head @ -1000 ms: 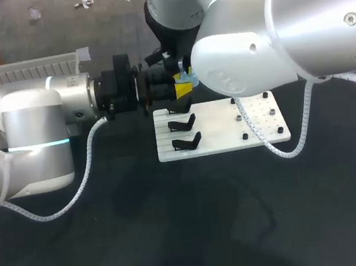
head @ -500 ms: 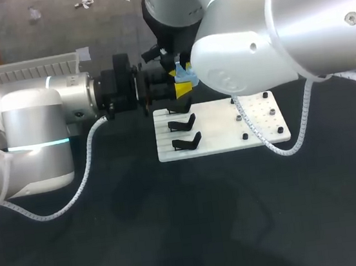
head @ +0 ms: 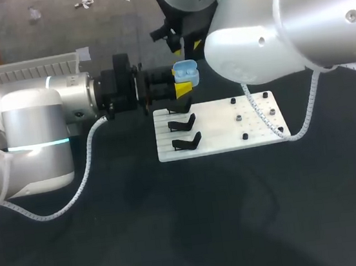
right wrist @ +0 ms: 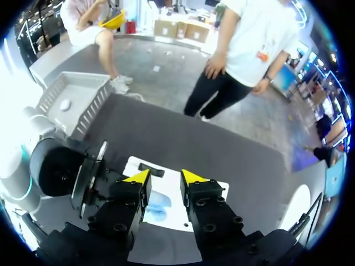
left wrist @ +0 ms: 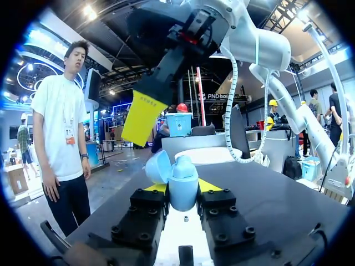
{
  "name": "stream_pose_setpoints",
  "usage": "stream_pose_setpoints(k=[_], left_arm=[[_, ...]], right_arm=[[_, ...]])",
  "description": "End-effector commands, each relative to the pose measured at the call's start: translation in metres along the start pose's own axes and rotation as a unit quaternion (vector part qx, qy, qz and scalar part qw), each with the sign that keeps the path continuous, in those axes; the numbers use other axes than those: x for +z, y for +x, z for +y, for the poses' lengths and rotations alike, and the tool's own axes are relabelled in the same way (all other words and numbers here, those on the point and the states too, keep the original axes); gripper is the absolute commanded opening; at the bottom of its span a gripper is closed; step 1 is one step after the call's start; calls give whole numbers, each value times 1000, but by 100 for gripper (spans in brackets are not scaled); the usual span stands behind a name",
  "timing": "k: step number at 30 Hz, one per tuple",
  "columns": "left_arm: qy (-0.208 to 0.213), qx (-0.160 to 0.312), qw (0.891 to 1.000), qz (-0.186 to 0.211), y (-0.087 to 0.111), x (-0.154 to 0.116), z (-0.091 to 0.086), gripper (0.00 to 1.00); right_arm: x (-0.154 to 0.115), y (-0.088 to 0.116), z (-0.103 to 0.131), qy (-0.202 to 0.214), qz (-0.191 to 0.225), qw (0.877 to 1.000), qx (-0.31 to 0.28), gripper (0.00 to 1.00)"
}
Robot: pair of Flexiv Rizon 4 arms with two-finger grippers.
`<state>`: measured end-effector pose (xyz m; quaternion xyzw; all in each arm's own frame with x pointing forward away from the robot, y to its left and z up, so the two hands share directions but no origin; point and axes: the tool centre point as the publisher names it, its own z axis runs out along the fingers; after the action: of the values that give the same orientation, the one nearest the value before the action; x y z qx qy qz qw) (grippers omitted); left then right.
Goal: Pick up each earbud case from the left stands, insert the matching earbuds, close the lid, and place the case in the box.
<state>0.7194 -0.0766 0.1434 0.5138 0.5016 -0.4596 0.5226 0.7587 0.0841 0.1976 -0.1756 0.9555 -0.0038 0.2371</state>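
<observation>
Upward and back goes the right end effector (right wrist: pixel 165 178), fingers apart and empty, uncovering the open blue earbud case (head: pixel 185 71) clamped in the left end effector (left wrist: pixel 183 188); lid closing probably comes next

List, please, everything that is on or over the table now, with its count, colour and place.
earbud case: one, light blue, lid open, over the board's far left corner
board: one, white, middle of the table
stands: three, black, on the board's left part
pegs: six, four black and two grey, on the board's right part
box: one, pale grey, table's far left
table: one, black
left gripper: yellow tips, shut on the earbud case
right gripper: yellow tips, open, above the case
</observation>
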Motion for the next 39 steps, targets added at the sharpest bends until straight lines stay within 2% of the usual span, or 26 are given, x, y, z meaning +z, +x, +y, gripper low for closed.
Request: stream_pose_setpoints(k=[1, 14, 22, 29, 32, 33, 34, 35, 36, 39], left_arm=[[-3, 2, 1000, -1, 0, 0, -2, 0], [-3, 2, 1000, -1, 0, 0, -2, 0], [-3, 2, 1000, -1, 0, 0, -2, 0], [-3, 2, 1000, -1, 0, 0, -2, 0], [-6, 3, 1000, -6, -2, -5, 0, 0], [-10, 5, 1000, -10, -4, -10, 2, 0], [-18, 6, 1000, -20, -8, -18, 5, 0], [-25, 12, 999, -24, -12, -26, 8, 0], [-36, 18, 999, -23, -17, -35, 12, 0], [-62, 35, 997, -27, -29, -64, 27, 0]], right_arm=[[19, -11, -1, -1, 14, 1000, 5, 33], [18, 13, -6, 3, 33, 999, 20, 36], [9, 29, -2, -3, 31, 999, 38, 37], [5, 35, 0, -1, 22, 998, 55, 38], [-4, 36, -11, 0, 6, 997, 81, 47], [-9, 36, -16, 0, 1, 996, 91, 82], [-13, 38, -21, 2, -4, 995, 99, 86], [-18, 40, -26, 3, -11, 994, 108, 95], [-22, 41, -32, -2, -17, 993, 117, 100], [-34, 50, -41, 1, -34, 991, 128, 100]])
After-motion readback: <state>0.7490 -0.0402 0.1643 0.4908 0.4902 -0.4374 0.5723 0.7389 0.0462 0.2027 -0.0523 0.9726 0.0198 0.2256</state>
